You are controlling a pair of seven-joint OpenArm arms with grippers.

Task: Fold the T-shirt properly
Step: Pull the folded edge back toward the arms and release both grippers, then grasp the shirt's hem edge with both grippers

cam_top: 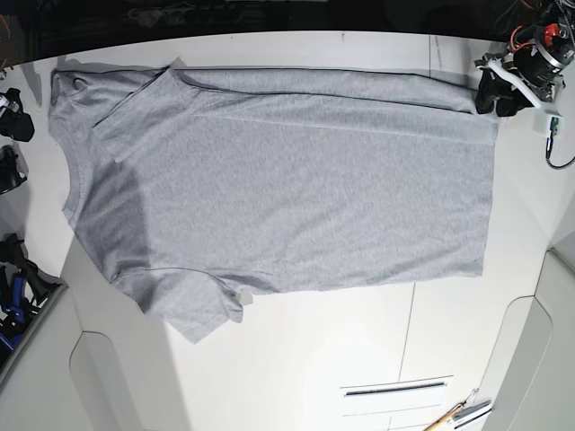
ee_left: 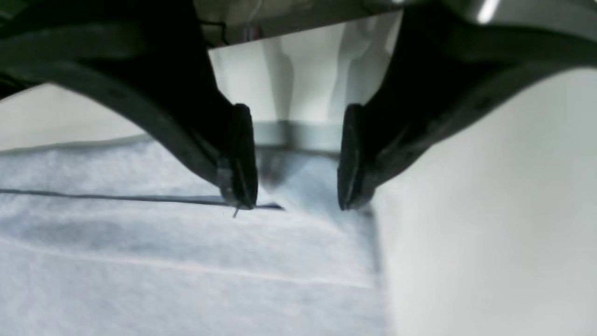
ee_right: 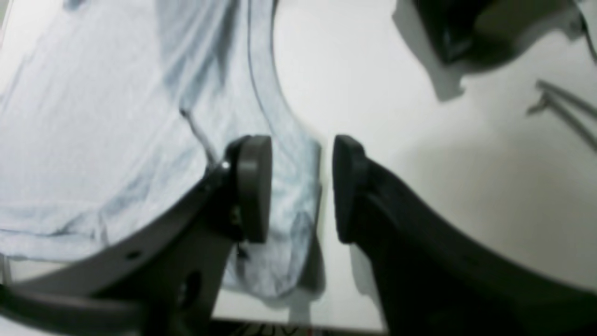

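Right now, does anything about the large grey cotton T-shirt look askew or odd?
The light heather-grey T-shirt lies mostly flat, but its far long edge is already folded over in a strip, and the near sleeve sticks out, slightly crumpled.

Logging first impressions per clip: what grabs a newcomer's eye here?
The grey T-shirt spread flat across the white table, neck at the base view's left. The left pincer stands open over its hem corner; the right pincer is open at the collar end.

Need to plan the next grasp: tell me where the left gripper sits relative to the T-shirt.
In the base view, the left gripper is at the upper right, at the T-shirt's hem corner. Its wrist view shows open jaws over that corner.
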